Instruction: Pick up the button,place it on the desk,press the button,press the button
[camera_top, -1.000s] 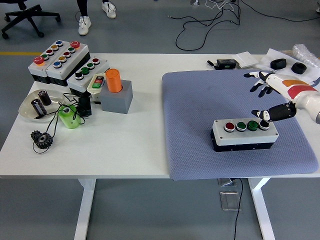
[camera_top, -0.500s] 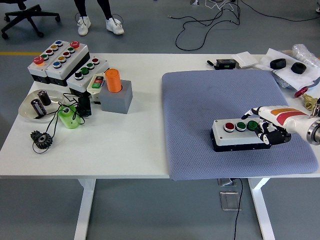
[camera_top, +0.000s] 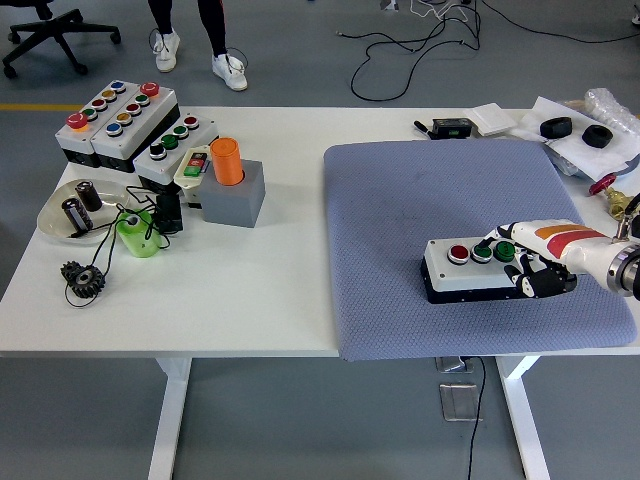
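Note:
A white-topped button box (camera_top: 470, 270) with a black base lies on the blue-grey mat (camera_top: 440, 200) at the right. It carries a red button (camera_top: 459, 252) and two green buttons (camera_top: 504, 250); its right end is hidden by my hand. My right hand (camera_top: 528, 266) lies over the box's right end, the white index finger stretched toward the green buttons, the black fingers curled at the box's right edge. The left arm is out of view.
Other button boxes (camera_top: 120, 125) stand at the back left. Near them are a grey block with an orange cylinder (camera_top: 228, 165), a clear dish (camera_top: 70, 215), a green part (camera_top: 135, 232) and a black gear (camera_top: 82, 276). Small items lie at the back right (camera_top: 570, 128).
My right hand came down from above the mat onto the box's right end and now sits slightly lower and further left over it. A person's feet moved at the far side.

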